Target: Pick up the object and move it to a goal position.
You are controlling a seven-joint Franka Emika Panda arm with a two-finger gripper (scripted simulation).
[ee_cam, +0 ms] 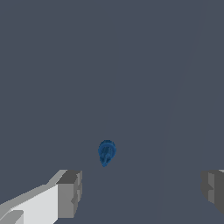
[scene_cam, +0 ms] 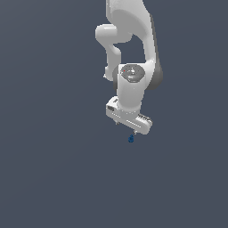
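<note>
The object [scene_cam: 131,139] is a tiny dark blue lumpy thing lying on the grey surface just below the white robot hand. In the wrist view the object [ee_cam: 106,152] lies ahead of the two grey fingertips [ee_cam: 70,194], apart from both and nearer to this one than to the other. My gripper [ee_cam: 142,190] is open with a wide gap and nothing between its fingers. In the exterior view the gripper [scene_cam: 127,129] hangs pointing downward directly above the object, its fingertips barely showing under the hand.
The white arm [scene_cam: 131,26] comes down from the top of the exterior view. Around the object there is only flat, uniform dark grey ground.
</note>
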